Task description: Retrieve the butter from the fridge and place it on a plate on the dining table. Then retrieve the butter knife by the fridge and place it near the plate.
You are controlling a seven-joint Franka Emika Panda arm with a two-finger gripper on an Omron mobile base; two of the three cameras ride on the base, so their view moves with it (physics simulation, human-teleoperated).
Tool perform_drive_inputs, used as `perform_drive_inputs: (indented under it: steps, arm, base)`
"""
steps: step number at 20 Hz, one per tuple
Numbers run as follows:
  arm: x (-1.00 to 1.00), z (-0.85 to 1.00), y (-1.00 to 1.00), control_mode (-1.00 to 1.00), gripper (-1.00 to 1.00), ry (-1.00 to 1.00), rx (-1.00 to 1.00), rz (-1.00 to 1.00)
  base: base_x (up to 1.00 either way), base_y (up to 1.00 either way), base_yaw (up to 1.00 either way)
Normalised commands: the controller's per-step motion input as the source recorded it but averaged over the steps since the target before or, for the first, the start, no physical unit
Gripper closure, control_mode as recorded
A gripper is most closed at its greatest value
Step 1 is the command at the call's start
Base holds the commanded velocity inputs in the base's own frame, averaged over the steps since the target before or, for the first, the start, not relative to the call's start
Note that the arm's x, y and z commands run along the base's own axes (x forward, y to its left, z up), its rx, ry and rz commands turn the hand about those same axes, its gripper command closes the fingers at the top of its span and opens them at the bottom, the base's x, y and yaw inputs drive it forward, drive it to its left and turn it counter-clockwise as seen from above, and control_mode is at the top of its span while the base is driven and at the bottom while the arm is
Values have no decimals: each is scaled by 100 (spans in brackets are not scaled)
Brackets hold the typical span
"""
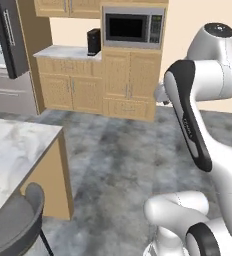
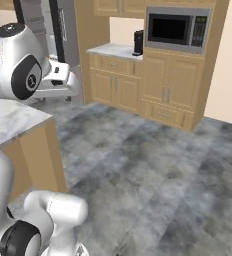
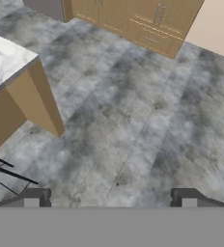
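Left of frame, fridge (image 1: 8, 55) cut off.

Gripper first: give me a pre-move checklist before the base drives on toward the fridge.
1. Gripper open: ok, fingertips stand wide apart.
2. Gripper empty: ok, bare floor shows between the fingertips.
3. Fridge door open: ok, the dark door stands swung out in the left base view.
4. Floor toward the fridge free: ok.
5. Dining table corner close on the left: not ok, keep clearance.
6. Butter located: cannot tell.
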Motion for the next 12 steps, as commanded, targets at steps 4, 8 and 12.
perform_drive_inputs:
  steps: [4, 8, 12]
  arm:
    - [0, 0, 0, 100, -100, 0, 0, 0]
    - [0, 0, 0, 100, -100, 0, 0, 0]
    - [0, 0, 0, 100, -100, 0, 0, 0]
  base:
    - [100, -29, 15]
    - [100, -43, 23]
    - [100, -39, 34]
